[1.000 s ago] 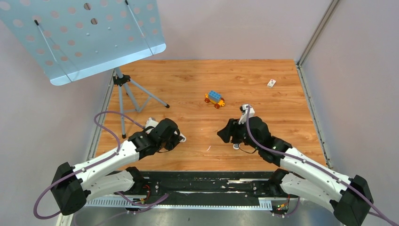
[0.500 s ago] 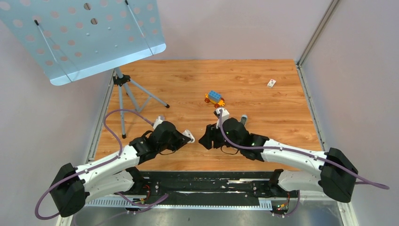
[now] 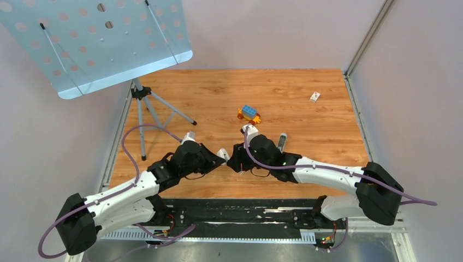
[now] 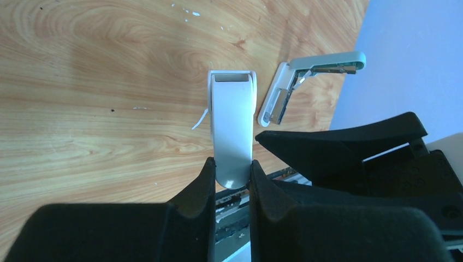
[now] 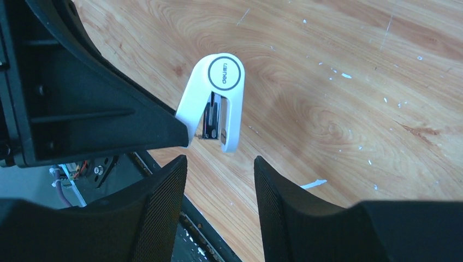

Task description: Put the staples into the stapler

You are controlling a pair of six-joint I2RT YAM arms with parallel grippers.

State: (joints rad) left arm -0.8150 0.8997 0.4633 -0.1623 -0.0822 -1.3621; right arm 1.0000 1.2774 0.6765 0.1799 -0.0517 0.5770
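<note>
Now right pincer (image 5: 220, 164) has swung left toward stapler (image 5: 218, 98).

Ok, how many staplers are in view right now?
2. The held stapler sits clamped in the left gripper, jaws shut on it; the loose stapler lies open beside the right arm. Others could hide under the arms.

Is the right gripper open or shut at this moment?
Open: the right gripper shows both fingers well apart, with nothing clamped between them.
</note>
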